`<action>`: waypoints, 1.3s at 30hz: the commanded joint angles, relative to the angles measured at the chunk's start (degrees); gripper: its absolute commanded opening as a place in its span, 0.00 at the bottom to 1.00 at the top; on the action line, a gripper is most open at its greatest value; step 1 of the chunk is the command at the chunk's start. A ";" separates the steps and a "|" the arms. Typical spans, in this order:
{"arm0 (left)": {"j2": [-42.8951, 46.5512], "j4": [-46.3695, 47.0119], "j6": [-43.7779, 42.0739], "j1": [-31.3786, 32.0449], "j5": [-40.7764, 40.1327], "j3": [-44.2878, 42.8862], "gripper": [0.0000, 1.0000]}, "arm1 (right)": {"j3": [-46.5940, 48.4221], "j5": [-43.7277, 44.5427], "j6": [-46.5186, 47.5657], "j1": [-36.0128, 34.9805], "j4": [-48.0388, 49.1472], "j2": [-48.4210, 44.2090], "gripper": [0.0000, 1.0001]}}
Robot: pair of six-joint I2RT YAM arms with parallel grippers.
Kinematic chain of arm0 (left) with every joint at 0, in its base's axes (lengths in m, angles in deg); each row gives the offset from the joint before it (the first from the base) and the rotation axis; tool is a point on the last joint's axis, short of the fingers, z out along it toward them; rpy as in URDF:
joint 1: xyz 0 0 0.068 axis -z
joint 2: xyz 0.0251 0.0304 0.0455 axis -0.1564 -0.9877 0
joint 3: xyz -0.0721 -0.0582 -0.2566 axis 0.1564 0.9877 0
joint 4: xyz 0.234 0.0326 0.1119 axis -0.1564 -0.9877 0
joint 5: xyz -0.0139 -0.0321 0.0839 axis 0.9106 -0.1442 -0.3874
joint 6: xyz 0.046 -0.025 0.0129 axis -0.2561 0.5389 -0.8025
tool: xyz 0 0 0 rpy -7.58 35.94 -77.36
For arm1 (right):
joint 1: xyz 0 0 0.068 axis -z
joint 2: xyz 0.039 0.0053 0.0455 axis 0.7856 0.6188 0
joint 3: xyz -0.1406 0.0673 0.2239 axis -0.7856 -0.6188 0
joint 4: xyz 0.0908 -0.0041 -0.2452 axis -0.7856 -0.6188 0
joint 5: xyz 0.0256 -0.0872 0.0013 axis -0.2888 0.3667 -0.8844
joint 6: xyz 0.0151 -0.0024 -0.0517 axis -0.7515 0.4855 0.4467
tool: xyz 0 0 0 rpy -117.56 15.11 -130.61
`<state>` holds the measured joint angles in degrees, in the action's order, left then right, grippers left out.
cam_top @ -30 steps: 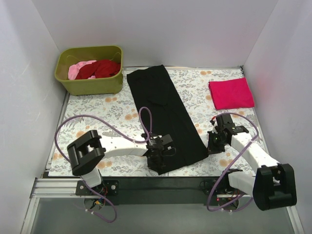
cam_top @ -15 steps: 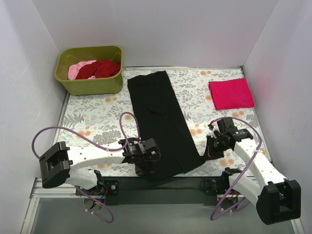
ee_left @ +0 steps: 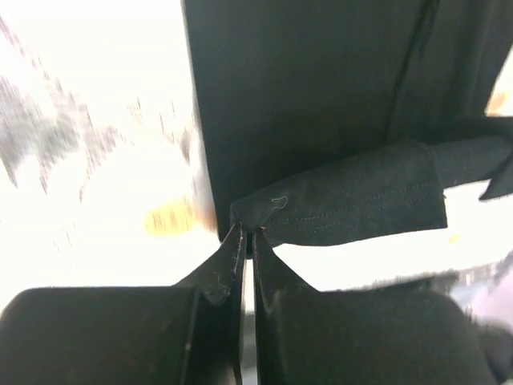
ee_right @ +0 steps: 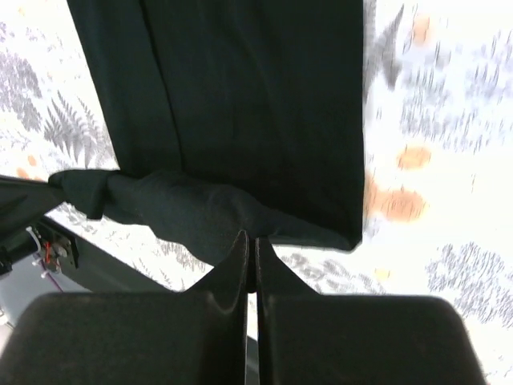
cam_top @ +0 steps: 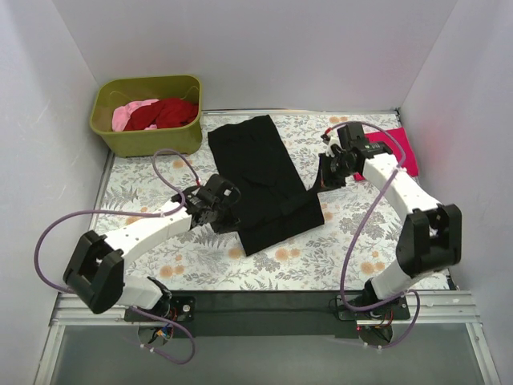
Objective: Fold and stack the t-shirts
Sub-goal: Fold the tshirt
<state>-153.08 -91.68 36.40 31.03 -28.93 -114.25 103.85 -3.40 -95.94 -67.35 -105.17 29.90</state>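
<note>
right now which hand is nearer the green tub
Left. The left hand pinches the left side of the black t-shirt, nearer the bases and right of the green tub; the right hand pinches its right side, farther off to the right.

Plain white walls close in on three sides: the back wall [cam_top: 264, 48] at 12 o'clock, the side walls at 9 [cam_top: 40, 160] and 3 [cam_top: 473, 144]. A grey-and-orange floral cloth [cam_top: 152, 188] covers the surface. An olive-green tub [cam_top: 144, 143] stands at 10 o'clock. At 6 o'clock, a black strip [cam_top: 264, 302] and an aluminium rail [cam_top: 88, 309] edge it, above the grey floor [cam_top: 264, 361]. The light is soft and even.
</note>
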 commanded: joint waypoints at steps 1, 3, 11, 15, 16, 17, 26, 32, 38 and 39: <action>-3.03 4.45 -6.57 -4.07 -4.33 -2.91 0.00 | 8.51 -0.93 1.78 -0.25 2.59 6.13 0.01; -4.78 6.82 -9.21 -5.75 -5.13 -3.62 0.00 | 11.78 -0.41 2.13 -0.16 3.03 9.81 0.01; -9.53 12.79 -14.22 -9.97 -6.36 -6.51 0.00 | 23.12 1.09 5.56 -0.25 4.44 20.28 0.01; -11.82 14.38 -15.71 -11.46 -7.15 -6.96 0.00 | 25.06 0.39 5.56 -0.25 6.37 22.58 0.01; -12.34 14.99 -16.33 -11.64 -7.85 -6.78 0.00 | 24.89 0.30 5.47 -0.16 7.25 22.67 0.01; -12.61 16.04 -16.51 -11.73 -8.29 -6.61 0.00 | 24.54 0.04 5.13 -0.16 8.39 22.84 0.01; -15.60 20.97 -18.44 -13.31 -10.58 -5.38 0.00 | 24.45 0.12 4.86 -0.16 12.70 27.85 0.01; -18.15 23.61 -18.79 -13.66 -11.37 -4.67 0.00 | 24.01 -0.49 4.33 -0.25 16.56 30.40 0.02; -19.64 26.25 -19.06 -13.66 -12.07 -4.06 0.01 | 24.19 -1.46 3.54 -0.25 18.85 32.42 0.04; -19.99 26.25 -19.23 -13.75 -12.33 -4.23 0.02 | 24.01 -1.81 3.10 -0.25 19.64 32.69 0.05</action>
<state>-172.80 -67.51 18.46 17.83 -38.13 -118.58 126.23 -4.38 -92.33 -67.83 -90.09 61.85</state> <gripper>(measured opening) 0.027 0.044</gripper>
